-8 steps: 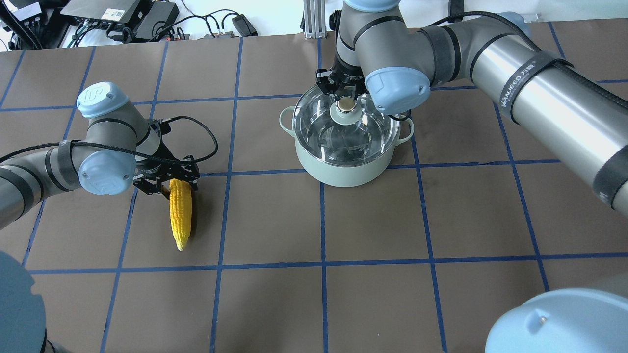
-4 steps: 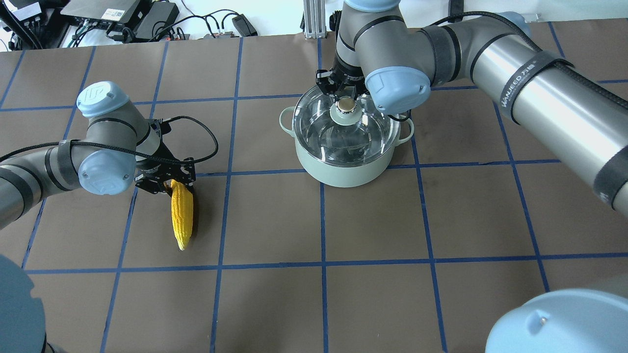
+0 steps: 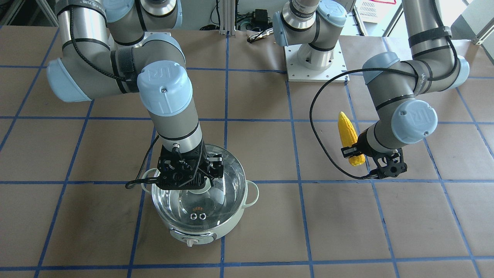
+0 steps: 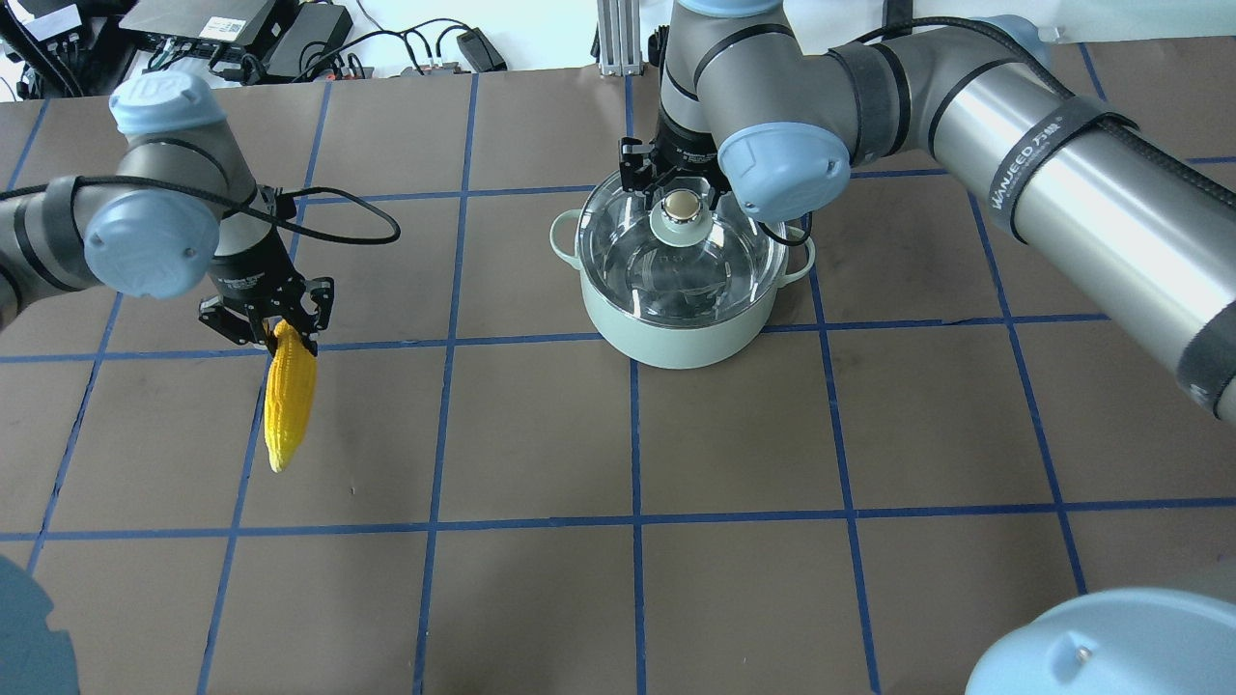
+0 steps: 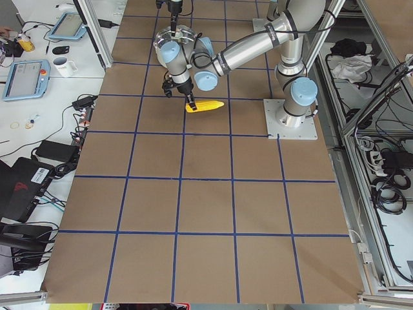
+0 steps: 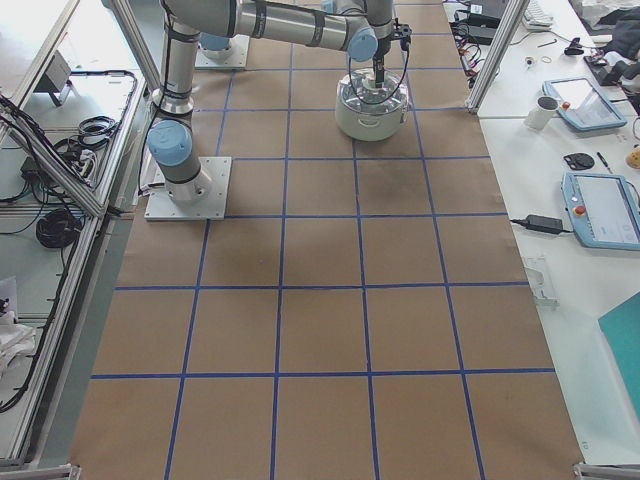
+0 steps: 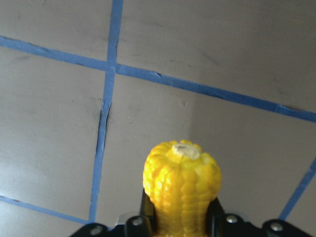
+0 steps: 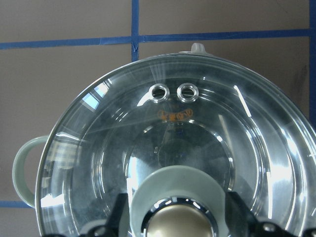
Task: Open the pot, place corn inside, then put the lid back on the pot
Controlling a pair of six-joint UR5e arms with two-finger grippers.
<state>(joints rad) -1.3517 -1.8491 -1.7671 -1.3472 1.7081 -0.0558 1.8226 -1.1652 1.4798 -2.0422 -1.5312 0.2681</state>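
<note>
My left gripper [image 4: 280,333] pinches the corn [image 4: 288,401], airborne at the pot's [image 4: 676,340] nine o'clock. The lid [image 4: 628,241] sits on; right gripper [image 4: 682,198] straddles its knob [image 4: 682,204], clamped or not I can't tell.

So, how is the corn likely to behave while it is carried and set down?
Probably stiff: the corn sticks out straight from the left gripper, held at one end only. Its round, tapered shape may roll once released. Bumpy kernels likely resist slipping.
</note>
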